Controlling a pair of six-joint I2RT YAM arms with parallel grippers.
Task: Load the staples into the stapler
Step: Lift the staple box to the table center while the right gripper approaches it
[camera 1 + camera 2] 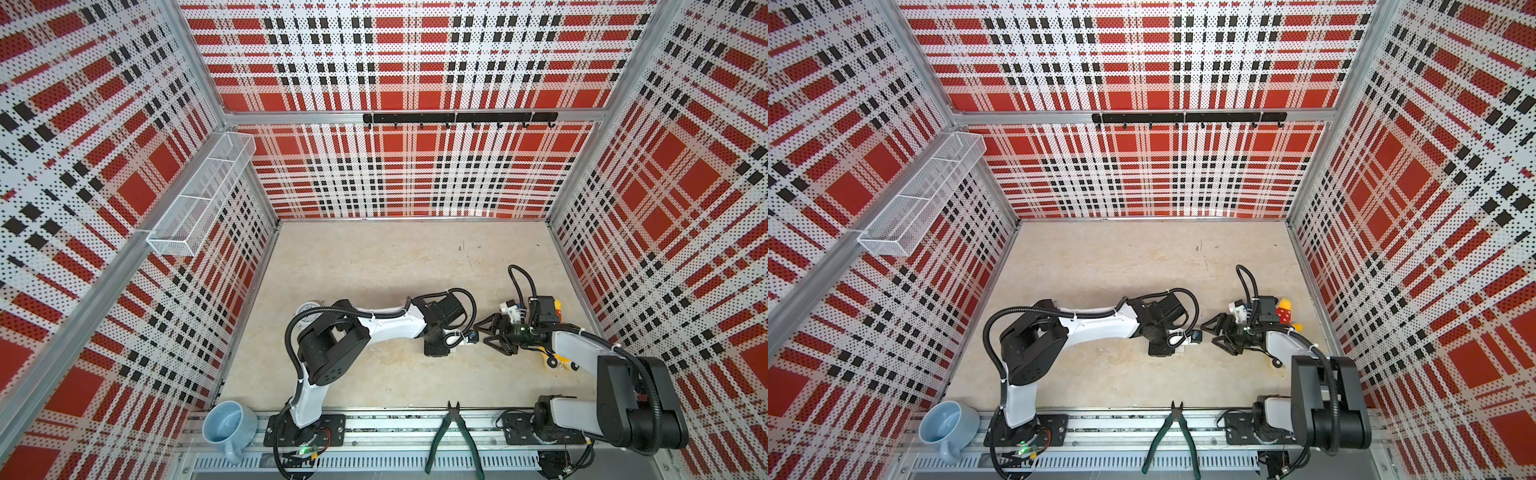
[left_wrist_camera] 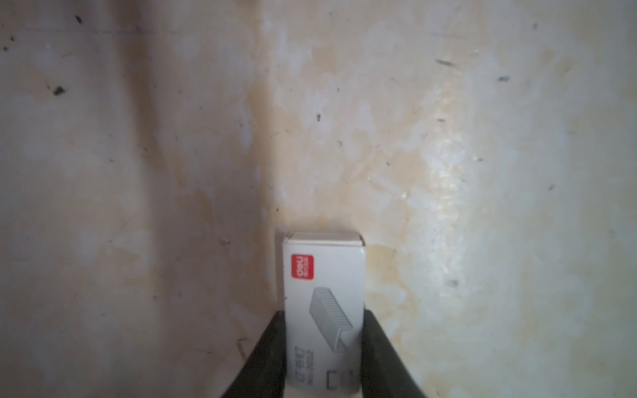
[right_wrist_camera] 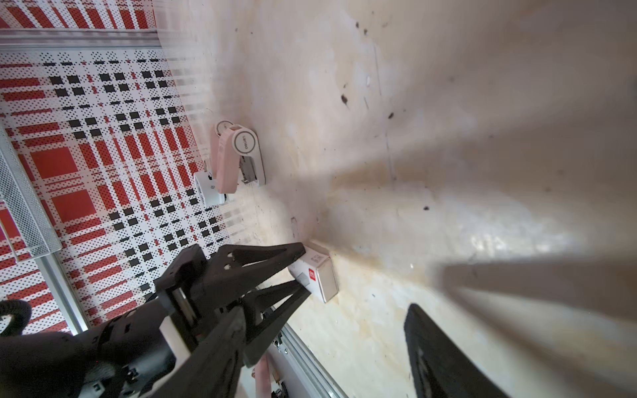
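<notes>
Left wrist view: my left fingers (image 2: 270, 348) are clamped on the long sides of the white box (image 2: 324, 293), its red mark facing the camera. They hold it at one end, I judge so that the far end stays free for the other arm to open. That far end is on the desk (image 2: 138, 172) or just above it; I cannot tell which. No staples show, so I take them to be inside. The frame cuts off the held end.

Right wrist view: the box sits pinched between the left fingers. Both of my right fingers (image 3: 434, 348) show, blurred, with nothing against them. The stapler (image 3: 238, 155) lies well apart, by the plaid wall (image 3: 86, 138). Its pink top looks swung open, ready for loading I think. Its channel is too small to read.

Both top views: the right fingers stand wide and empty at 3 o'clock of the box, tips toward it, near but apart. The box is a white sliver under the left wrist, about 4 o'clock of desk centre. The stapler, at 9 o'clock, is mostly hidden by the left arm (image 1: 386, 328).
</notes>
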